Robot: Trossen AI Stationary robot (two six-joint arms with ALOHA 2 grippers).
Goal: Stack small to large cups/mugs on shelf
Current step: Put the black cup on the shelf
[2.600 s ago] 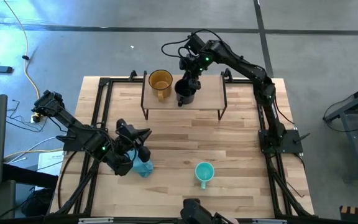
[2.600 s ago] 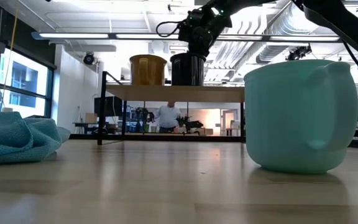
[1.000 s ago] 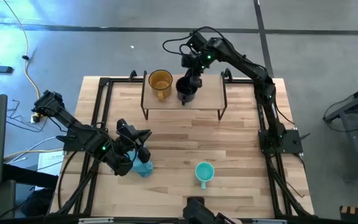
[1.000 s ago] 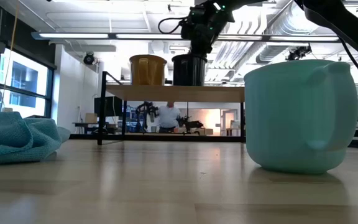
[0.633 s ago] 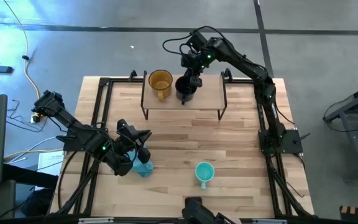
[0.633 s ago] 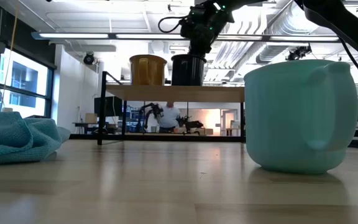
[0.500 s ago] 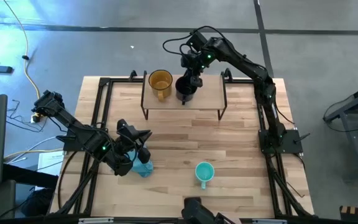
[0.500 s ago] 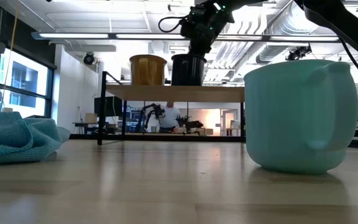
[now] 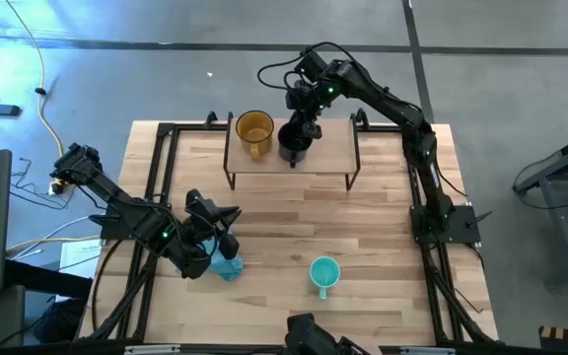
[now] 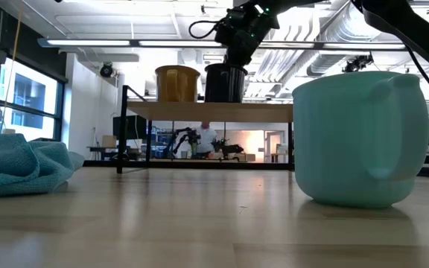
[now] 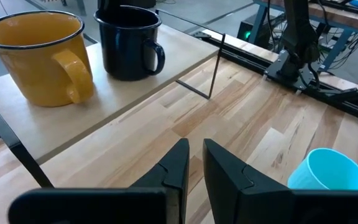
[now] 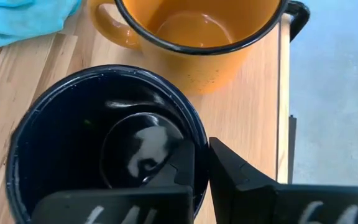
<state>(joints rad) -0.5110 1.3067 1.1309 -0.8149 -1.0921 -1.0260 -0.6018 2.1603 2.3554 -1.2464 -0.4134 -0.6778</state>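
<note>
The wooden tabletop (image 9: pixel 363 217) carries the shelf (image 9: pixel 328 153) at its far edge, standing on thin black legs. The right arm reaches in from the right side to the shelf; its right gripper (image 12: pixel 201 163) is clamped on the rim of the black mug (image 9: pixel 294 143), one finger inside the mug and one outside its wall. The left arm rests at the near left of the table, and its left gripper (image 11: pixel 193 163) has fingers close together with only a narrow gap, holding nothing. A blue cloth (image 9: pixel 229 266) lies crumpled just beside that gripper.

The amber-yellow mug (image 9: pixel 254 130) stands upright on the left part of the shelf. The black mug stands just to its right, apart from it, handle turned toward the near side. The teal mug (image 9: pixel 323 274) stands upright on the tabletop at the near centre, well apart from the shelf.
</note>
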